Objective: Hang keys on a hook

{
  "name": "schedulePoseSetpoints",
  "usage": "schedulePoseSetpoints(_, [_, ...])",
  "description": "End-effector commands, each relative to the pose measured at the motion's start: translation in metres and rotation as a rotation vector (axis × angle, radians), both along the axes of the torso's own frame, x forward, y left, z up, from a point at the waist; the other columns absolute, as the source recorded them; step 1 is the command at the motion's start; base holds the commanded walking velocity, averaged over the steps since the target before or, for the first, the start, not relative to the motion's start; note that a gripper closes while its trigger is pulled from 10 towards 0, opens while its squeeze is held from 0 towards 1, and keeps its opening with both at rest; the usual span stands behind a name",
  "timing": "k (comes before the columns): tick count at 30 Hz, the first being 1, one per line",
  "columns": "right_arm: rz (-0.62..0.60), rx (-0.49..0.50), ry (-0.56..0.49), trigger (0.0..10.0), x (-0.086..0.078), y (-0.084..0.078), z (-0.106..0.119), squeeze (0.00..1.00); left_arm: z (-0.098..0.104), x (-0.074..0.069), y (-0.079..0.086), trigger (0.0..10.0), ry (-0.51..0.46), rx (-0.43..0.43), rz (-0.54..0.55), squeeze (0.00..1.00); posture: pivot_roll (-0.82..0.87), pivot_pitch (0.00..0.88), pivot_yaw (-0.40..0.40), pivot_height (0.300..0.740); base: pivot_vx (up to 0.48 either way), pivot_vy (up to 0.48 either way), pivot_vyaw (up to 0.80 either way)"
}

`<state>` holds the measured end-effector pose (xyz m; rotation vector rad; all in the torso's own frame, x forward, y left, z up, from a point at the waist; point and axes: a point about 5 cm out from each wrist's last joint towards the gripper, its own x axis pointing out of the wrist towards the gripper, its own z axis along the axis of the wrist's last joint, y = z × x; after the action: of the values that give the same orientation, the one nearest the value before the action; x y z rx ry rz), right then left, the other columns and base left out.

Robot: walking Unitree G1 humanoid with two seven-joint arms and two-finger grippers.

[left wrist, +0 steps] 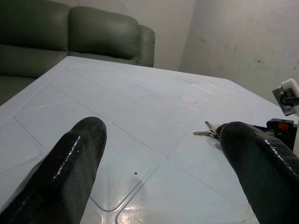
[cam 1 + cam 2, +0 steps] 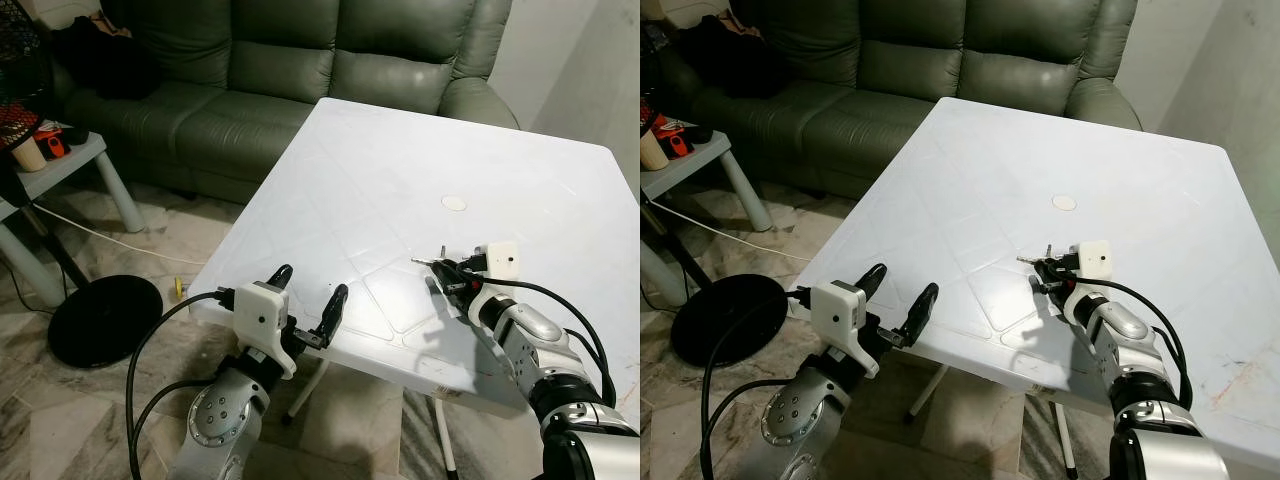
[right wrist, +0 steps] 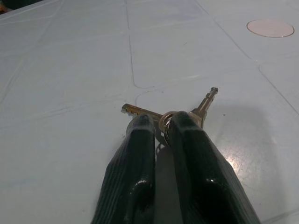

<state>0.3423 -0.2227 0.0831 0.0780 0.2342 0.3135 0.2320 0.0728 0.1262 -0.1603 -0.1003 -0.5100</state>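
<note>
Table [image 2: 400, 180]: white, faint diamond-line pattern. Sofa [image 2: 280, 70]: grey-green. Keys [image 3: 187, 114]: brass and silver. Gripper fingers [image 1: 70, 172]: glossy black. Floor disc [image 2: 105, 318]: black.
</note>
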Motion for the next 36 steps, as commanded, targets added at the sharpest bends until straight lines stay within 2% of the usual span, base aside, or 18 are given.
schedulePoseSetpoints(1, [-0.022,0.009,-0.016,10.0,0.001,-0.003,0.002,0.00,0.000,-0.002,-0.004,10.0,0.005,-0.004,-0.016,0.00,0.04,0.060,-0.052,0.736,0.000,0.000,0.00])
schedulePoseSetpoints(9, [-0.038,0.000,-0.021,10.0,0.003,0.002,0.003,0.00,0.000,-0.003,-0.005,10.0,0.004,-0.005,-0.021,0.00,0.05,0.056,-0.052,0.736,0.000,0.000,0.00])
schedulePoseSetpoints(10, [-0.049,0.005,-0.011,10.0,0.003,0.003,0.002,1.00,0.000,-0.003,-0.006,10.0,0.004,-0.006,-0.023,0.00,0.05,0.054,-0.052,0.736,0.000,0.000,0.00])
schedulePoseSetpoints(16, [-0.059,-0.016,-0.028,10.0,0.004,0.005,0.002,1.00,0.000,-0.003,-0.006,10.0,0.005,-0.007,-0.026,0.00,0.05,0.054,-0.052,0.736,0.000,0.000,0.00])
schedulePoseSetpoints(17, [-0.053,-0.015,-0.025,10.0,0.004,0.006,0.001,0.01,0.000,-0.003,-0.006,10.0,0.005,-0.007,-0.026,0.00,0.05,0.054,-0.052,0.736,0.000,0.000,0.00])
schedulePoseSetpoints(36, [-0.082,-0.100,-0.103,10.0,0.005,0.010,0.006,0.00,0.000,-0.003,-0.007,10.0,0.007,-0.009,-0.025,0.00,0.05,0.064,-0.053,0.736,0.000,0.000,0.00])
